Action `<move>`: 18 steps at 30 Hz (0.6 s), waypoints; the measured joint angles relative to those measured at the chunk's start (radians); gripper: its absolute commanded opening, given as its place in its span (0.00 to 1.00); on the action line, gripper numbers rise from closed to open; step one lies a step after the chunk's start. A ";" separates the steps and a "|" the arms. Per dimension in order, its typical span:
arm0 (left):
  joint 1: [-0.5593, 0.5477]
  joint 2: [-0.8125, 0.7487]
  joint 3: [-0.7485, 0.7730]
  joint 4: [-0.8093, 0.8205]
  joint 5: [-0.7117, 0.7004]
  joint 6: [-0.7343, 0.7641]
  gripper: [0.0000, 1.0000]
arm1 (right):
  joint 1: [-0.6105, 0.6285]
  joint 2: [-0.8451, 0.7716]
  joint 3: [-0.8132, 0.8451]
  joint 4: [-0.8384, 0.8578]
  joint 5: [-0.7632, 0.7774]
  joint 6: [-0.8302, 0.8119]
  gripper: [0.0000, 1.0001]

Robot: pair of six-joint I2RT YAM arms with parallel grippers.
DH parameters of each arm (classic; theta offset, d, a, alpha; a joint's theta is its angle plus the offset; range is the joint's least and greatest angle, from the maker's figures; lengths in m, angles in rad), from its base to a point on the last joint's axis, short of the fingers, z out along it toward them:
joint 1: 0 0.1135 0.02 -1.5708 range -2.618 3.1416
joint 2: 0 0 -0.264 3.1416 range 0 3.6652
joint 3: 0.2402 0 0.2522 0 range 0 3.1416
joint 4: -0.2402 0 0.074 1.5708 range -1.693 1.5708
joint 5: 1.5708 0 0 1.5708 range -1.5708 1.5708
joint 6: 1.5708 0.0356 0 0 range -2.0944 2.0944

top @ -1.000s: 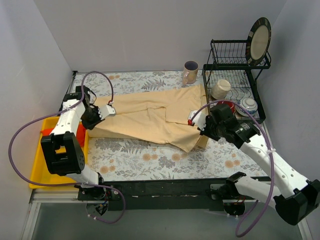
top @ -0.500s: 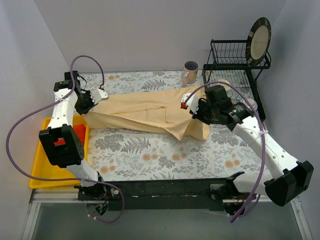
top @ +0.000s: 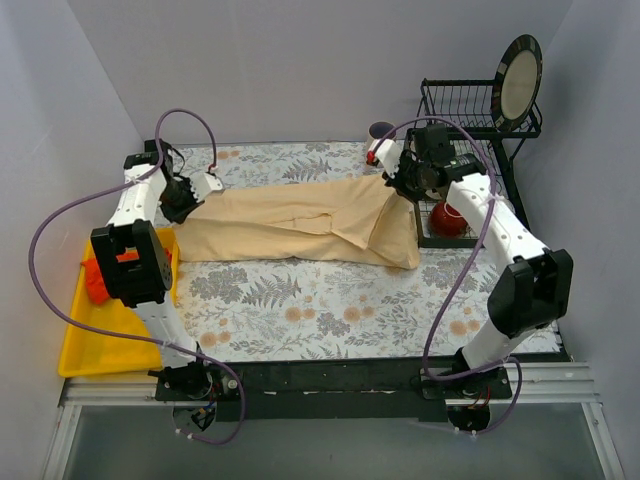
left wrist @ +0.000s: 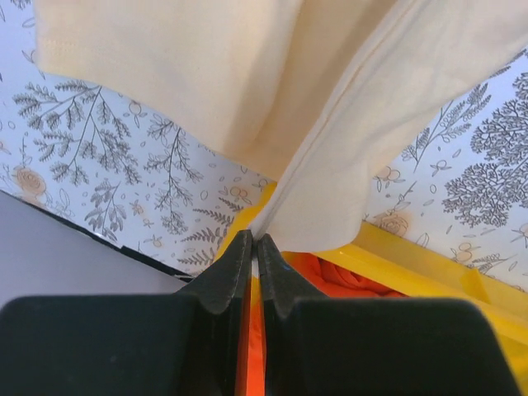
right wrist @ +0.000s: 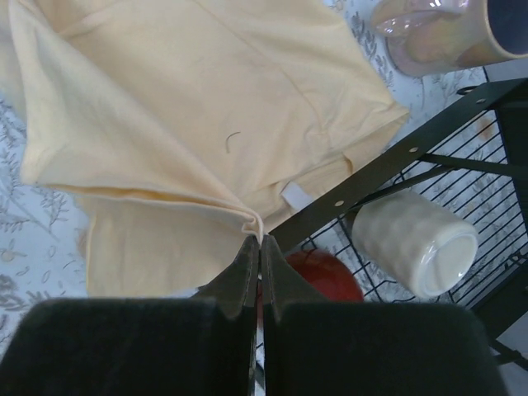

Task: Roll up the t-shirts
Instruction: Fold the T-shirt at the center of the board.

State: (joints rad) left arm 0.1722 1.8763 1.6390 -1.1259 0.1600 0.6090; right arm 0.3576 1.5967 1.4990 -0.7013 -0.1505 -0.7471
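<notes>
The pale cream-beige t-shirt (top: 300, 222) lies folded lengthwise in a long band across the table, pulled between both grippers. My left gripper (top: 200, 192) is shut on its left end; in the left wrist view the jaws (left wrist: 254, 241) pinch a cloth fold, which hangs above the bin. My right gripper (top: 397, 185) is shut on the shirt's right end beside the dish rack; its jaws (right wrist: 261, 241) nip a bunched hem of the t-shirt (right wrist: 181, 99). A red-orange garment (top: 95, 280) lies in the yellow bin, and the red-orange garment (left wrist: 346, 280) also shows under the left jaws.
A yellow bin (top: 110, 345) sits at the left table edge. A black dish rack (top: 505, 185) at the back right holds a plate (top: 520, 80), a white cup (right wrist: 412, 243) and a red bowl (top: 450, 220). A mug (right wrist: 445, 33) stands beside the rack.
Both grippers have carried the shirt toward the back of the table. The right arm swung back and up to the rack. The shirt now lies straighter and more stretched.
</notes>
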 measured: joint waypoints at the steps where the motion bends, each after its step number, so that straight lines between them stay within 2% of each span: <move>1: -0.007 0.011 0.005 0.006 -0.003 -0.002 0.00 | -0.010 0.027 0.028 0.000 -0.008 -0.007 0.01; 9: -0.041 0.090 0.019 0.051 -0.046 -0.016 0.00 | -0.050 0.207 0.184 -0.021 -0.034 -0.019 0.01; 18: -0.039 0.102 0.019 0.092 -0.086 -0.034 0.00 | -0.062 0.274 0.201 -0.020 -0.031 -0.047 0.01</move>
State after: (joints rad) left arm 0.1329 1.9785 1.6581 -1.0344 0.0742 0.5755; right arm 0.2955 1.8702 1.7000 -0.7212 -0.1818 -0.7940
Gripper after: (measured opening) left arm 0.026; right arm 0.024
